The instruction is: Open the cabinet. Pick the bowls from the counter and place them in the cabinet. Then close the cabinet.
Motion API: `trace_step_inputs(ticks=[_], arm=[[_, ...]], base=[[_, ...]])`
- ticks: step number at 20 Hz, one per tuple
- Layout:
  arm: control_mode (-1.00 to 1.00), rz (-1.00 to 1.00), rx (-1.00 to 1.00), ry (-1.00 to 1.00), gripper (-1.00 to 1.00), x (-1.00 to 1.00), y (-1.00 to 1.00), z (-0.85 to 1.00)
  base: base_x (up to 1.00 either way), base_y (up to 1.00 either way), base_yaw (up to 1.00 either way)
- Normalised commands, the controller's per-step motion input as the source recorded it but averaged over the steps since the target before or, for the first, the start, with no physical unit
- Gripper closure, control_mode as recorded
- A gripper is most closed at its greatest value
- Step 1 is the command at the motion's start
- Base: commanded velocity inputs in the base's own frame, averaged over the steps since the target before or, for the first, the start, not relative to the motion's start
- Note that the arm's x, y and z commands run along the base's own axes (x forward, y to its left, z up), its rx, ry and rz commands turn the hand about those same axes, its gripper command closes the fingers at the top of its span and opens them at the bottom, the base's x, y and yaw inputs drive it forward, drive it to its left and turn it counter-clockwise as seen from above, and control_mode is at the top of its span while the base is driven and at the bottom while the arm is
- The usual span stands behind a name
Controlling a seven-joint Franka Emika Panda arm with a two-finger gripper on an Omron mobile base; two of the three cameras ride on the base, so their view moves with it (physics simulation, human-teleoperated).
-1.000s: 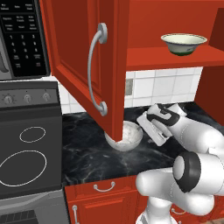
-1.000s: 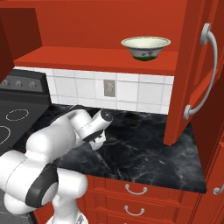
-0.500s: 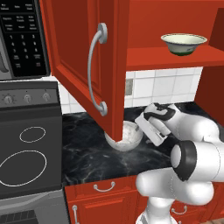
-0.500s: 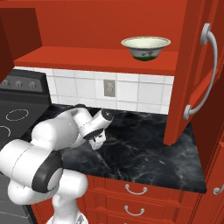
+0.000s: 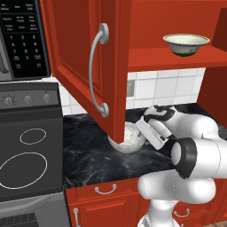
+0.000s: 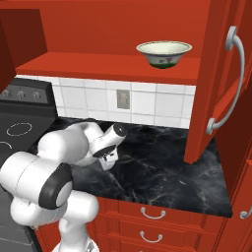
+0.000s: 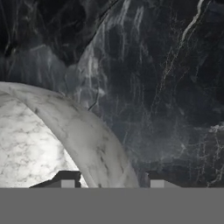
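Observation:
The cabinet stands open, its left door (image 5: 75, 57) swung out over the counter (image 5: 88, 153) and its right door (image 6: 219, 88) swung out at the right. The cream bowl (image 5: 186, 44) with the green foot rests on the cabinet shelf (image 6: 98, 66). The grey-white bowl (image 5: 129, 138) sits on the counter under the left door's lower corner. My gripper (image 5: 142, 134) is at its right rim. In the hand view the gripper (image 7: 111, 181) straddles the rim of that bowl (image 7: 48, 140), one finger inside and one outside, with a narrow gap still on the outer side.
A stovetop (image 5: 26, 159) and a microwave (image 5: 20, 40) lie to the left. The open left door hangs high, well above the bowl and my hand. Red drawer fronts (image 6: 152, 216) run below the counter. A tiled wall with an outlet (image 6: 122, 99) backs the counter.
The jaws have narrowed from wide open to half-closed around the grey-white bowl's rim. The elbow has swung a little; the hand stays at the bowl.

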Motion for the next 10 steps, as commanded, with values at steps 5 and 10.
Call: trace_step_inputs(ticks=[5, 10], arm=[[-1.00, 0.00, 0.00, 0.03, 1.00, 0.00, 0.26, -0.26], [-1.00, 0.00, 0.00, 0.01, 1.00, -0.09, 0.18, -0.17]], base=[[0.00, 0.00, 0.00], [0.00, 0.00, 0.00]])
